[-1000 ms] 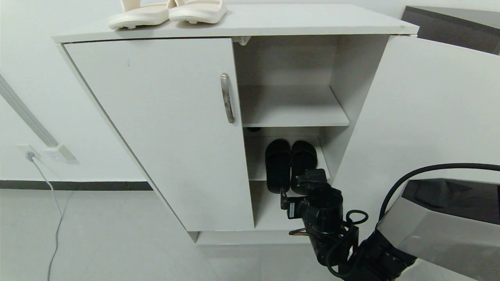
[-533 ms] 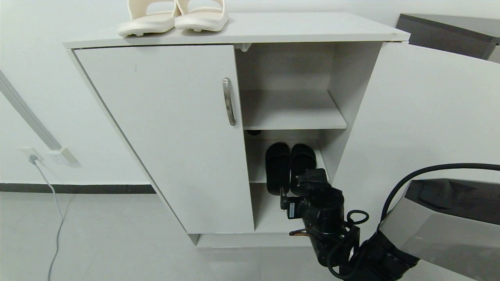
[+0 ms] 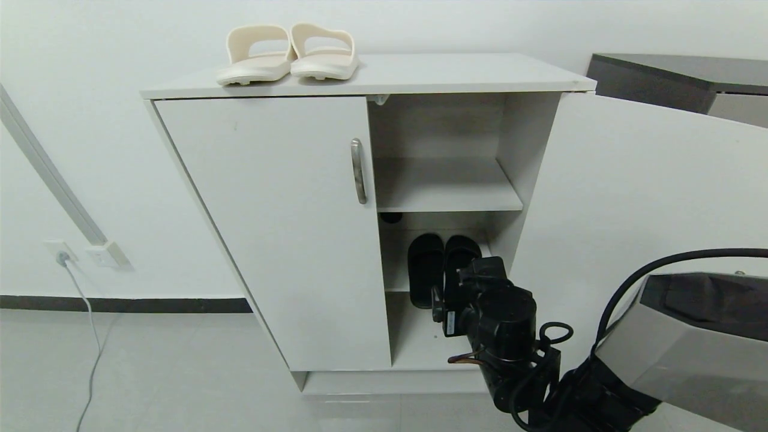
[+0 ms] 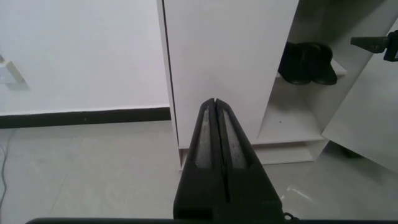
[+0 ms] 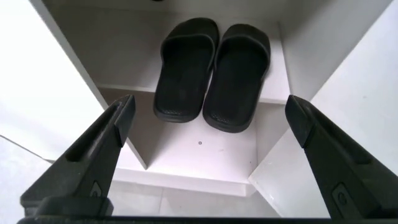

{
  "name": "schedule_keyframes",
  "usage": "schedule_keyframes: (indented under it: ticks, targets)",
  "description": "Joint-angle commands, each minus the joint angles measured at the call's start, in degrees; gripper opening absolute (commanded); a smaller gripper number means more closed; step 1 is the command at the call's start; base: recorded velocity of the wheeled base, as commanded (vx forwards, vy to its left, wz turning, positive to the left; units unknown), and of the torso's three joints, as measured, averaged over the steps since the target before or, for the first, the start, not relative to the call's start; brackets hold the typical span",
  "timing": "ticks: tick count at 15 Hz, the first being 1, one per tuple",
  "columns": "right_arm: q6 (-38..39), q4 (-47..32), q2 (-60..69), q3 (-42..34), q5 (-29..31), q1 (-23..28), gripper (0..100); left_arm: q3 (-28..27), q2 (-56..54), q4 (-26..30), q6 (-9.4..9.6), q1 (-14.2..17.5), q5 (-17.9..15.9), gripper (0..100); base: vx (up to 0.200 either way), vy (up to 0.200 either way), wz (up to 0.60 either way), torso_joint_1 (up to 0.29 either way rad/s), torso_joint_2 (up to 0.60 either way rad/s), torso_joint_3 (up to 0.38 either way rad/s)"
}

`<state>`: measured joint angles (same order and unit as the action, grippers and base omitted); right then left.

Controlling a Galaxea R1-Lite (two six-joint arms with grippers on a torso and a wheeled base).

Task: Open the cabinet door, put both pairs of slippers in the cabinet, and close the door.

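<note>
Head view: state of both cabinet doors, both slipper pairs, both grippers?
Right white cabinet door: open wide.
Left white cabinet door: shut.
Black slide slippers: inside, on the lower shelf.
Cream slide slippers: on the cabinet top.
Left gripper: shut, empty.
Right gripper: open, empty.

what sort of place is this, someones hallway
Probably a home entryway or hallway, or a mock-up of one: a white shoe cabinet stands against a plain wall, with black slippers on a lower shelf, cream slippers on top, and a wall socket nearby.
</note>
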<state>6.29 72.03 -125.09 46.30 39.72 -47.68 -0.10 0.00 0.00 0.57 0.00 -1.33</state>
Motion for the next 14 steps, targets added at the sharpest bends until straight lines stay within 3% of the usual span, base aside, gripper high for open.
schedule_keyframes:
  ticks: [1,7,14]
  targets:
    - [-0.5,0.2,0.6,-0.9,0.0,-0.2,100,0.0,0.1,0.0,-0.05,0.0,0.0,0,0.0,0.0,0.0,0.0,0.0,0.0]
    - [-0.5,1.6,0.5,-1.4,-0.2,-0.9,100,0.0,0.1,-0.1,-0.22,0.0,0.0,0,0.0,0.0,0.0,0.0,0.0,0.0]
    - [-0.5,1.9,0.5,-2.4,-0.3,-1.5,100,0.0,0.1,-0.1,-0.31,0.0,0.1,0,0.0,0.2,0.0,0.004,0.0,0.002]
